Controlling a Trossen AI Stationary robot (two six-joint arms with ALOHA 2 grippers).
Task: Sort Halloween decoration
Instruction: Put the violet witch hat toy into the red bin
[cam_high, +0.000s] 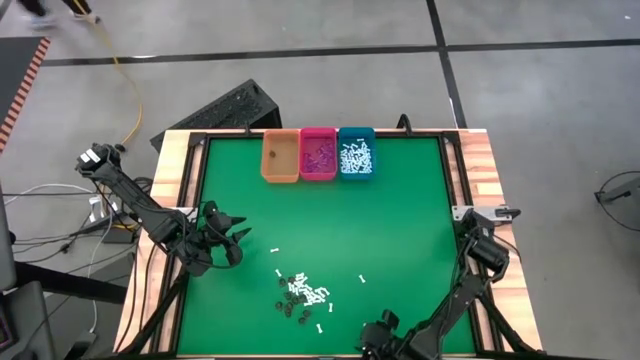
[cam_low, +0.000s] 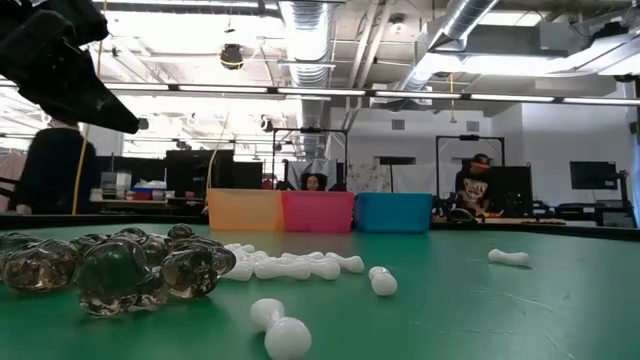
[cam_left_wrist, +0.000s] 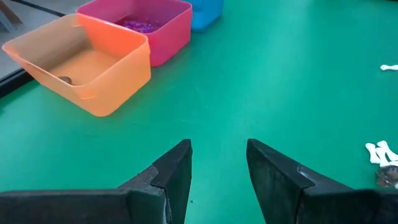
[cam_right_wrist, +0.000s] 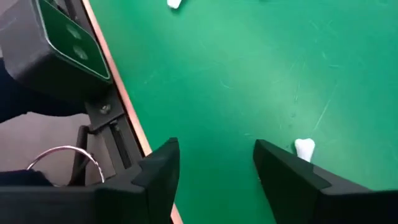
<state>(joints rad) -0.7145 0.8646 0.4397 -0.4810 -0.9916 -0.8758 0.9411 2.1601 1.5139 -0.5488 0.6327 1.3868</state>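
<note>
The Halloween decoration lies in a small heap on the green table toward its near edge: white short sticks and dark, glassy bits. Single white sticks lie apart. My left gripper hovers open to the left of the heap, nothing between its fingers. My right gripper stands open low over the table's near edge. One white stick lies on the table just beside one of its fingers.
At the far edge stand three bins in a row: orange with one dark bit, pink with purple bits, teal with white sticks. The table's wooden rim and frame run close beside my right gripper. People sit in the room beyond.
</note>
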